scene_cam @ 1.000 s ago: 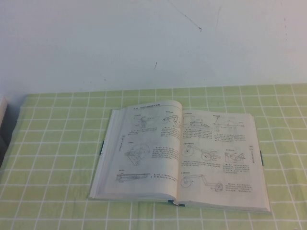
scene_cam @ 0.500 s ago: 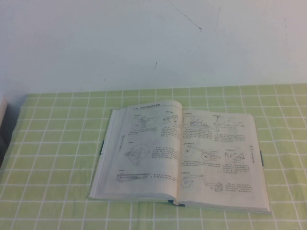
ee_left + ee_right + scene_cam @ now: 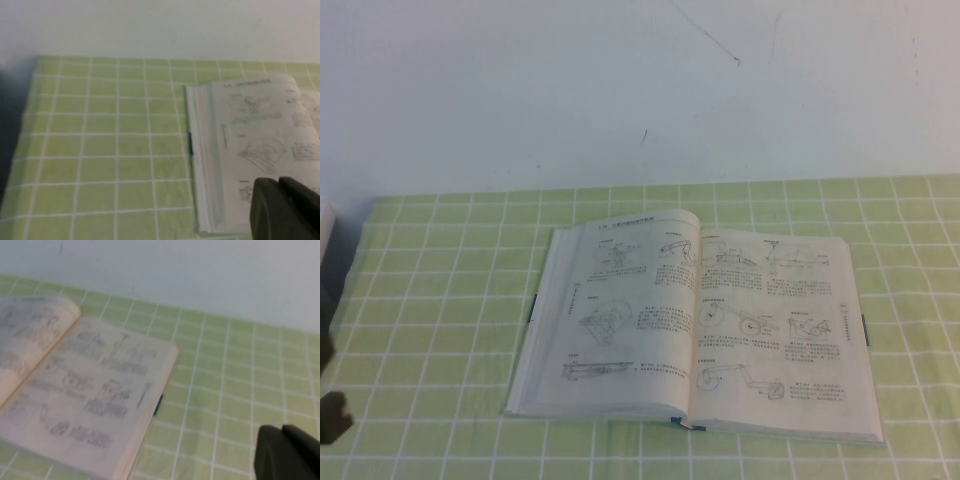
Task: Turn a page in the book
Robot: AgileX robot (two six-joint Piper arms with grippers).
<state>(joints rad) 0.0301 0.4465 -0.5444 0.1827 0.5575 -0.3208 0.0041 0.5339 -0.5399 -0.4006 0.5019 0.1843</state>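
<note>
- Green checked tablecloth (image 3: 440, 300) against a plain white wall (image 3: 620, 90).
- Left gripper (image 3: 334, 415): dark tip at the near left edge, well left of the book (image 3: 695, 325), mostly cut off; its jaw state cannot be told.
- Right gripper (image 3: 287, 452): right of the book, pressed together, empty.
- Book: open flat, mid-table.
- Page (image 3: 775, 320): lies flat, untouched.
- Step judged: approach. Next calls for catching the page's outer edge alone.
- Far: print illegible.
</note>
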